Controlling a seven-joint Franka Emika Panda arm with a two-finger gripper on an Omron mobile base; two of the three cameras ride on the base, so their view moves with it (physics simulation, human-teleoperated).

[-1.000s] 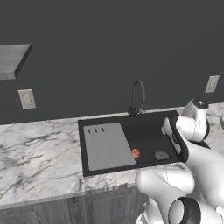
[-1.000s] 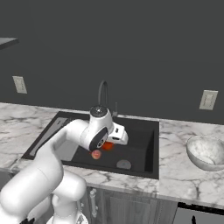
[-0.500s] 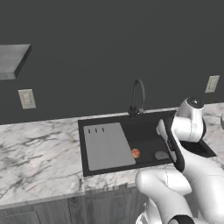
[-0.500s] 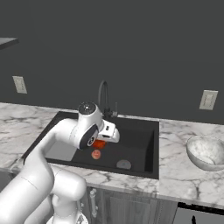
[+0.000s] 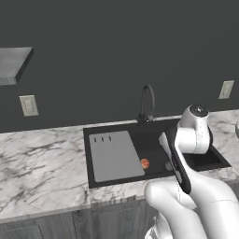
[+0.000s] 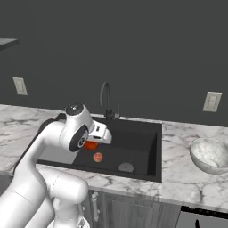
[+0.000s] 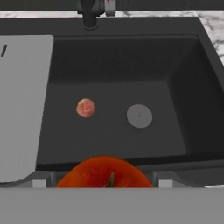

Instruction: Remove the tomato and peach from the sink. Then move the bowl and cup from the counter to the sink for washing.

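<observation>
- Tomato (image 7: 104, 171): deep red-orange, dark stem top, sits right at the gripper (image 7: 104, 181) in the hand view, between the two finger bases, well above the basin floor. In the right base view a red-orange patch (image 6: 91, 145) shows just under the hand, over the sink.
- Gripper state: jaws stand wide with the tomato between them; reads as gripping the tomato, though pad contact itself is hidden.
- Key relation: held fruit hangs over the near part of the sink (image 7: 183, 100), inside its rim line. Judged next need: carry it sideways past the rim to bare table before letting go.
- Peach (image 7: 85, 107): paler, pinkish, lies on the black basin floor, beside the grey panel (image 7: 22, 100), left of the round drain (image 7: 139, 116), apart from both. Round, so no long axis to align to.
- One arm only, so the peach waits.
- Bowl (image 6: 210, 154): pale speckled, on the marble table (image 6: 182, 173) right of the sink, well apart from the hand.
- Faucet (image 5: 147, 102) rises at the back rim; dark wall with outlets behind.
</observation>
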